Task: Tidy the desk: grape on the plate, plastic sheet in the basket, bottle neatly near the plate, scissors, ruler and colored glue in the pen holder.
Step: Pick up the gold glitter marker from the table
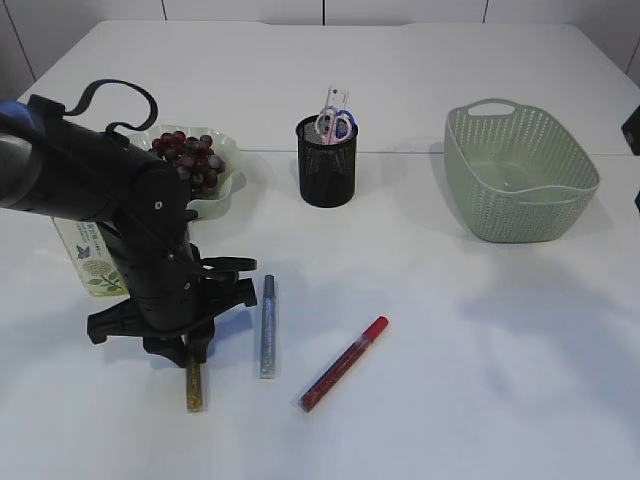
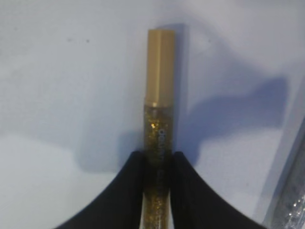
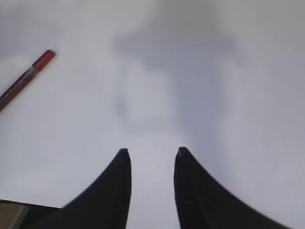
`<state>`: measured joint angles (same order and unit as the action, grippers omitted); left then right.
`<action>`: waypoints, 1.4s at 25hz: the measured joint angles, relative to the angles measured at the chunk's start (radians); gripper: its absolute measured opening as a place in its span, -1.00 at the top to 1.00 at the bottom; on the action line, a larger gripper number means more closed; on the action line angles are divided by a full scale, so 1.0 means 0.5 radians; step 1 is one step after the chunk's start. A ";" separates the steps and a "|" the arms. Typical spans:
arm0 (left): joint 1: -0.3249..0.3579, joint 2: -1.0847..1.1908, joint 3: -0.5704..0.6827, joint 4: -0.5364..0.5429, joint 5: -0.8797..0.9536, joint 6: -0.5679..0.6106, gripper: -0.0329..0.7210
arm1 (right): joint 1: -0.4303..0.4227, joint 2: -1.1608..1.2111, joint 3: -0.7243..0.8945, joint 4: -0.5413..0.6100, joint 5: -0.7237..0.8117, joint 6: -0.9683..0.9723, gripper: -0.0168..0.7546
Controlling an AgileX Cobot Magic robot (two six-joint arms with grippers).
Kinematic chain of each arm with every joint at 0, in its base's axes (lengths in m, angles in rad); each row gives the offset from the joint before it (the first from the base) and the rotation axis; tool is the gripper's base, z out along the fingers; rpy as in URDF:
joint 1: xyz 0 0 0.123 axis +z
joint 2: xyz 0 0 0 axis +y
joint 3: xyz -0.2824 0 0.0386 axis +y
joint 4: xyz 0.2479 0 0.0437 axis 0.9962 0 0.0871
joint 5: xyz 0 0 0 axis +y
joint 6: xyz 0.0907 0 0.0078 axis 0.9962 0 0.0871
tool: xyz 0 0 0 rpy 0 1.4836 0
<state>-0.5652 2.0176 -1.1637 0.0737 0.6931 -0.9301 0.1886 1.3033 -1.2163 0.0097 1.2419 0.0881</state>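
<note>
left tool (image 2: 158, 164) – clamped on gold glue (image 2: 158, 95) | right tool (image 3: 151, 157) – parted, holding nothing

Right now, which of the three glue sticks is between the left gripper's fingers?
The gold glue stick, leftmost of the three. The left gripper straddles it; the silver one and red one lie free beside it.

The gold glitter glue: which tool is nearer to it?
Left. The left tool straddles the gold glitter glue; the right tool hovers over bare table, glue outside its view.
</note>
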 joint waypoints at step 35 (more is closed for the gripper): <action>0.000 0.000 -0.199 0.095 0.404 1.045 0.62 | 0.000 0.000 0.000 0.000 0.000 0.000 0.28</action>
<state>-0.5652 2.0176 -1.2634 0.1213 0.8952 -0.4076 0.1886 1.3033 -1.2163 0.0097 1.2419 0.0881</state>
